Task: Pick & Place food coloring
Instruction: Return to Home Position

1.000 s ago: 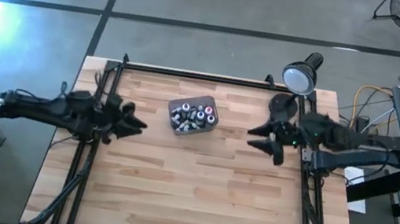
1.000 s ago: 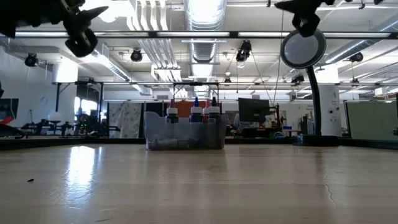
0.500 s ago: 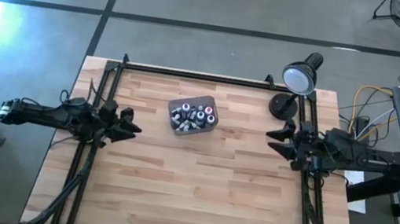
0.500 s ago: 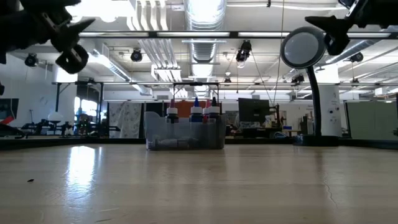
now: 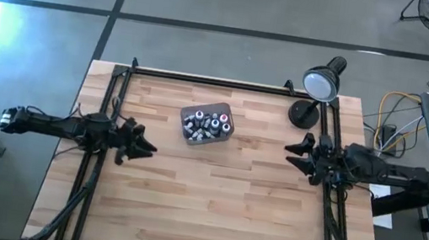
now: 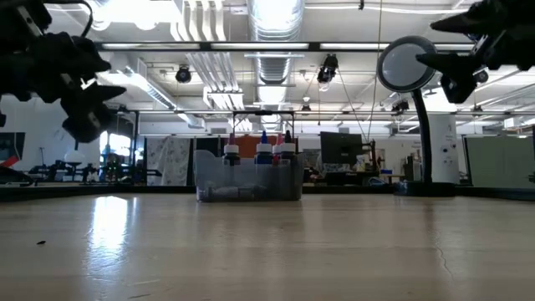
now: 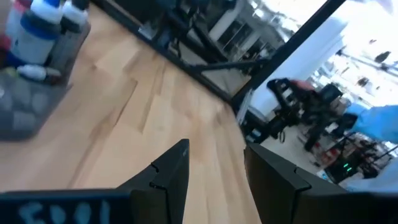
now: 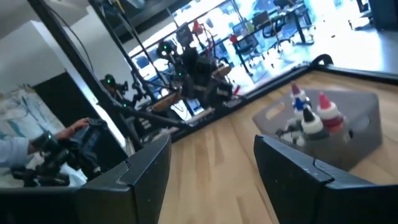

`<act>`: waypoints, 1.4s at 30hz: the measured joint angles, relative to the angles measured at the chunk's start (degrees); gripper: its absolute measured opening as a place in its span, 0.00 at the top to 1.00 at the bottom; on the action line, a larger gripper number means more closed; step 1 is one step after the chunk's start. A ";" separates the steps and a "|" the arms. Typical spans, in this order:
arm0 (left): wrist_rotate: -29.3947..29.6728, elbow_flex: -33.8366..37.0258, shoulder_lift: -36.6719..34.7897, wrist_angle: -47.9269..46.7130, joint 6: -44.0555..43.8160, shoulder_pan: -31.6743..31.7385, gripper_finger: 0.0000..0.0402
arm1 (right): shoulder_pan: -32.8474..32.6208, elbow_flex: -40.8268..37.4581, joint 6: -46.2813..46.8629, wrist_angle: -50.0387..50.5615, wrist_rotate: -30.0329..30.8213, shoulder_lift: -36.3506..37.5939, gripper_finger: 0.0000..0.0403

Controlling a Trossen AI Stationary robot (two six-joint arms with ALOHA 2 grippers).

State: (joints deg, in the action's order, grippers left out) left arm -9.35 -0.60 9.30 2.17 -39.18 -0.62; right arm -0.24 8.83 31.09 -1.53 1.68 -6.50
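— What did the camera overhead show?

— My left arm (image 5: 69, 125) reached in over the left edge of the pale wooden plank tabletop (image 5: 209, 213), and my right arm (image 5: 361, 163) over the right edge. My left jaws and my right jaws both stood open and empty, tips pointing inward. The tiny pale food coloring bottles (image 5: 207, 125) with coloured caps lay heaped in the translucent grey square tub (image 5: 208, 106). It sat on the tabletop's far middle, well apart from both jaws. A black round-headed desk lamp (image 5: 320, 83) stood at the far right corner.

— And level with the tabletop?

— The tub (image 6: 249, 188) sat mid-picture. Some bottles (image 6: 264, 151) stood upright, caps above its rim. Both arms hung high, clear of the wood.

— Your left wrist?

— My two dark fingers (image 7: 171, 174) were apart, with bare wood between them. The tub (image 7: 37, 112) with its bottles (image 7: 43, 28) stood off to one side, and my right arm (image 7: 298, 112) was at the far edge.

— Your right wrist?

— The fingers (image 8: 146, 168) were spread, gripping nothing. The tub (image 8: 360, 134) held red- and blue-capped bottles (image 8: 326, 115). My left arm (image 8: 199, 68) was across the tabletop.
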 joint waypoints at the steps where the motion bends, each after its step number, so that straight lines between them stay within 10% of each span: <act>1: 0.07 0.02 -0.48 0.15 -0.06 0.00 0.67 | -0.03 -0.74 0.00 0.01 -0.16 0.32 0.44; 8: 0.32 0.08 -9.14 0.06 -0.04 0.13 0.67 | 0.01 -8.31 0.01 -0.34 -0.05 6.50 0.44; 42: 0.31 0.08 -6.91 1.01 -0.08 -2.10 0.67 | -0.01 -8.32 -0.02 0.01 -0.11 6.51 0.44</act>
State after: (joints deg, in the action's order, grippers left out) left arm -9.04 -0.51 2.40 3.18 -39.26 -2.72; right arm -0.25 0.51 31.07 -1.52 1.56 0.01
